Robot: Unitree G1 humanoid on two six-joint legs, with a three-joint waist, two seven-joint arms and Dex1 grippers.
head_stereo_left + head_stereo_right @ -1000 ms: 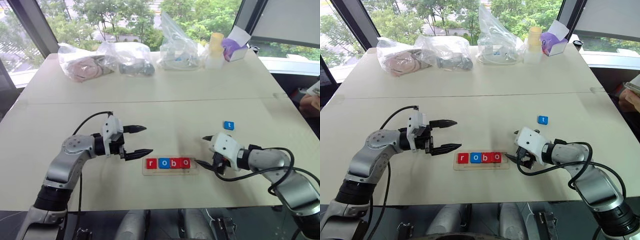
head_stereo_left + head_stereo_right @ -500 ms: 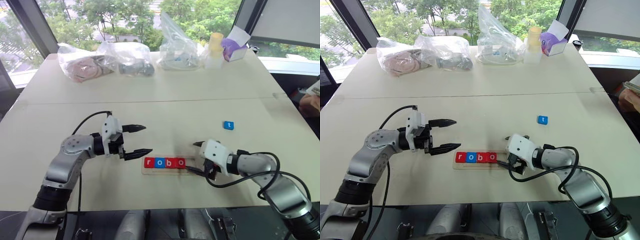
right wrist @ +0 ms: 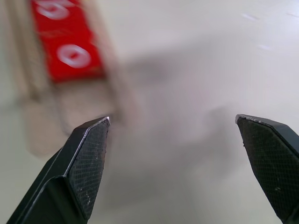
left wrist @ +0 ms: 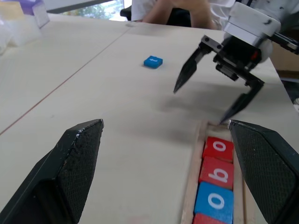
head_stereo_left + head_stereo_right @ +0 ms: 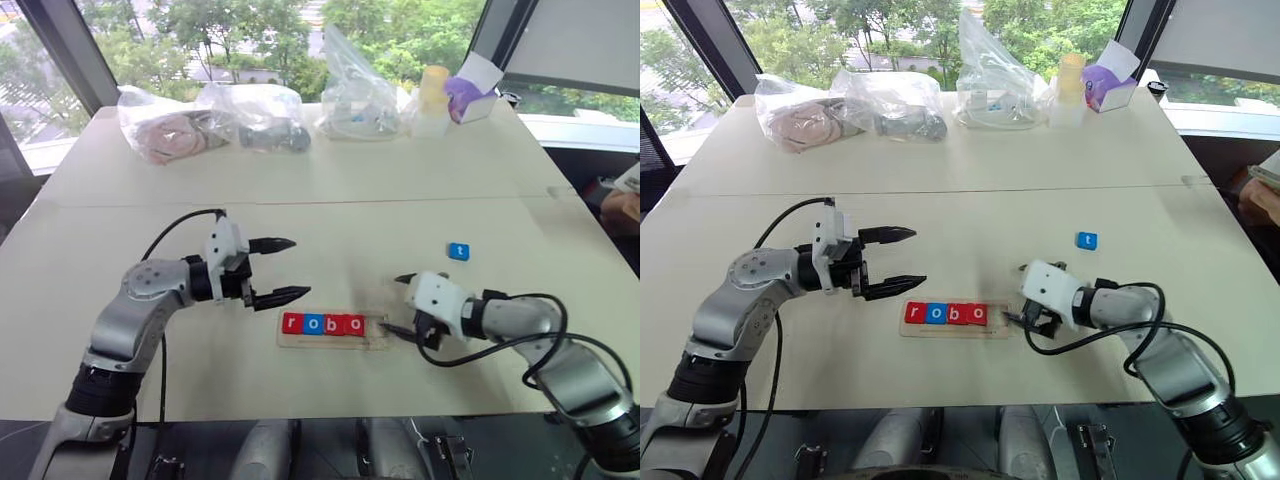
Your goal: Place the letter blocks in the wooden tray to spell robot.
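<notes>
The wooden tray (image 5: 330, 341) lies on the table in front of me with four letter blocks in it reading r (image 5: 291, 322), o (image 5: 313, 323), b (image 5: 335, 324), o (image 5: 355, 324). Its right-end slot is bare. A blue t block (image 5: 458, 251) lies alone on the table, farther back and to the right. My right gripper (image 5: 393, 303) is open, its lower fingertip at the tray's right end with nothing held. My left gripper (image 5: 297, 267) is open and empty, hovering just behind the tray's left end and pointing right.
Clear plastic bags (image 5: 250, 115) of items, a yellow-capped bottle (image 5: 432, 98) and a purple-and-white box (image 5: 470, 95) line the table's far edge. A person's hand (image 5: 622, 205) shows at the right border. Bare tabletop (image 5: 380, 210) surrounds the t block.
My right gripper swung in against the tray's right end, then drew back a little. The tray with its four blocks has slid slightly left. The left arm has hardly moved.
</notes>
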